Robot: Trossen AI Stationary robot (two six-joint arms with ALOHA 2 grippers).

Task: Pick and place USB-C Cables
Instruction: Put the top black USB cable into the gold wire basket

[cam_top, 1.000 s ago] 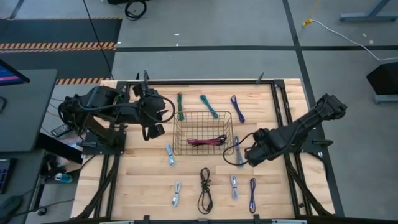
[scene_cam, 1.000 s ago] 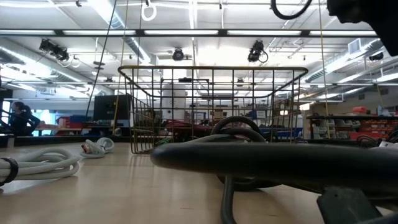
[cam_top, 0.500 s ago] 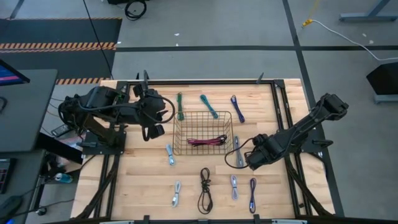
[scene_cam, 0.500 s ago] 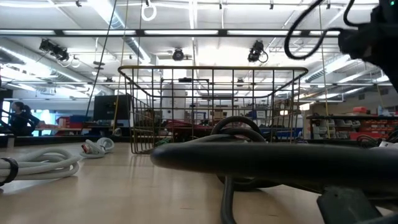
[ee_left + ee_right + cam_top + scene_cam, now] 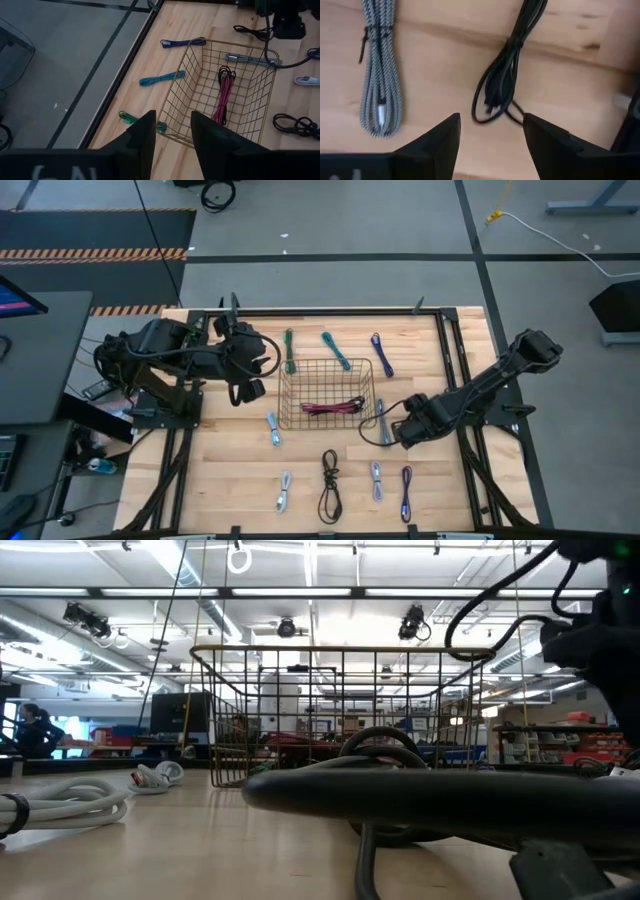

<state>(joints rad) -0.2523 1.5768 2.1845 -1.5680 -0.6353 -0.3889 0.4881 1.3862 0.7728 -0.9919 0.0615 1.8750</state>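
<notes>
The gold wire-mesh basket (image 5: pixel 326 393) stands mid-table with a magenta cable (image 5: pixel 223 92) and a black one lying on its floor. Other cable bundles lie on the table around it: green (image 5: pixel 290 350), teal (image 5: pixel 336 350) and purple (image 5: pixel 381 354) on its far side, pale ones (image 5: pixel 274 428) (image 5: pixel 383 423) beside it, and a black one (image 5: pixel 328 480) toward the near edge. My right gripper (image 5: pixel 392 435) is open and empty over the table right of the basket; its wrist view shows a grey braided cable (image 5: pixel 380 75) and a black cable (image 5: pixel 505 75) below it. My left gripper (image 5: pixel 262 370) is open and empty, left of the basket.
More pale and purple cables (image 5: pixel 375 478) (image 5: pixel 406 488) (image 5: pixel 285 490) lie near the table's front edge. In the low view a black cable (image 5: pixel 400 790) fills the foreground and a white one (image 5: pixel 60 802) lies at the left. Dark frame rails (image 5: pixel 452 350) run along the table's sides.
My right gripper has come down toward the table and moved a little left toward the basket, right of the basket. The cables have stayed where they were.
</notes>
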